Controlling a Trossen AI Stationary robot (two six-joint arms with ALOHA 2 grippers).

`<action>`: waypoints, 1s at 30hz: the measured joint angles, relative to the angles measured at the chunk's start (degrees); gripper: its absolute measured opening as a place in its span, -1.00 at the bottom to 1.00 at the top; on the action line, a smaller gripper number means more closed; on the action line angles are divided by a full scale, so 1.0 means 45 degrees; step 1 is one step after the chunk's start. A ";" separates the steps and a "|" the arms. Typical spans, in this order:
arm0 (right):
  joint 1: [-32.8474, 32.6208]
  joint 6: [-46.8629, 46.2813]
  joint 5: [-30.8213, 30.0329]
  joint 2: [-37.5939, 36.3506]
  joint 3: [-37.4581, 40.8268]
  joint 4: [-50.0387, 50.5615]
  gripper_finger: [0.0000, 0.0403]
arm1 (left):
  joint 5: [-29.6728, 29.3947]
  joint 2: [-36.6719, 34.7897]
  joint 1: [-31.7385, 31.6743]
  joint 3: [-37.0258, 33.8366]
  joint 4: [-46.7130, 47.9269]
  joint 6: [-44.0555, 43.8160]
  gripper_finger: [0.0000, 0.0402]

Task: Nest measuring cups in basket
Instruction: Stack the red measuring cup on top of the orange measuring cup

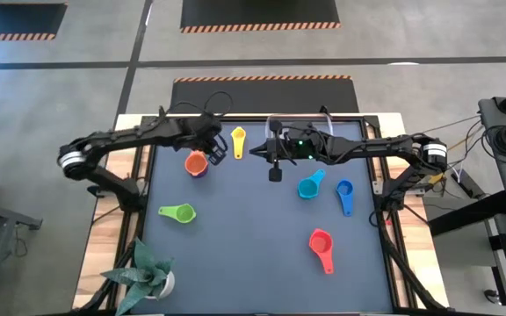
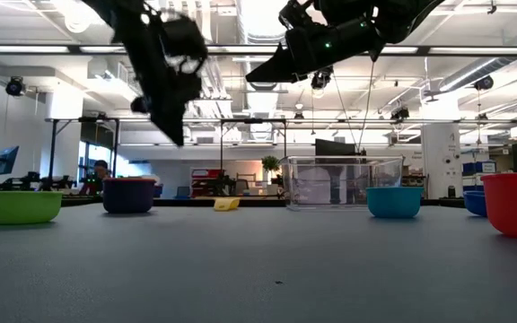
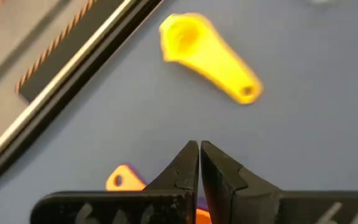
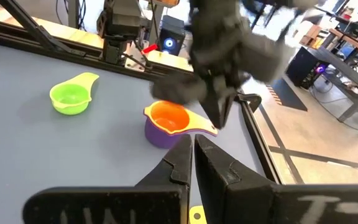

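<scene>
**Both grippers raised and closed near the basket, cups spread over the table**

The clear basket (image 1: pixel 299 132) stands at the far edge of the dark table (image 1: pixel 244 254), a little right of the middle. In the low view it shows as a see-through box (image 2: pixel 341 182) with nothing visible inside.

The left gripper (image 1: pixel 217 149) hangs above the table to the left of the basket, its fingers (image 3: pixel 188 165) pressed together with nothing between them. Just beside it, farther left of the basket, the orange cup (image 1: pixel 196 161) sits nested in the purple cup (image 4: pixel 160 134). The yellow cup (image 1: pixel 238 139) lies between that pair and the basket, bowl toward the far edge, handle pointing to the near side.

The right gripper (image 1: pixel 261 151) hovers just in front of the basket's left corner, fingers (image 4: pixel 182 163) nearly shut and empty. In the low view both grippers are well clear of the tabletop.

The cyan cup (image 1: pixel 308 186) and the blue cup (image 1: pixel 344 195) lie side by side in front of the basket, toward the right. The red cup (image 1: pixel 321 245) lies nearer the front edge, beyond those two. The green cup (image 1: pixel 179 212) sits well to the front-left of the basket. A potted plant (image 1: pixel 146 272) stands at the table's front-left corner.
</scene>
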State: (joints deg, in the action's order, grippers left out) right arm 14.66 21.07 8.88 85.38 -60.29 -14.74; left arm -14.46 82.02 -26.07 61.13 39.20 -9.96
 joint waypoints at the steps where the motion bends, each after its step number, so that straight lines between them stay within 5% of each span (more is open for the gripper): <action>1: 0.0003 0.0012 0.0004 0.0000 0.0000 0.0001 -0.96 | 0.0000 -0.0335 0.0334 -0.0001 0.0060 0.0090 -1.00; 8: 0.0004 0.0034 0.0000 0.0000 0.0000 -0.0015 -0.96 | 0.0702 -0.2029 0.2768 -0.0006 0.0262 -0.0488 -1.00; 18: -0.0009 -0.0426 0.0005 -0.0071 0.0000 0.0757 -0.96 | 0.1460 -0.1850 0.5760 -0.0021 0.0541 -0.1801 -1.00; 30: -0.1713 -0.2956 0.0024 -0.1026 0.0000 0.5004 -0.96 | 0.1324 -0.1666 0.8356 -0.0035 -0.1100 0.1262 -1.00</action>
State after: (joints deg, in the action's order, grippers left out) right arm 6.95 7.77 8.99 80.77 -60.29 7.78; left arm -8.50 74.52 11.54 60.97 34.25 -4.28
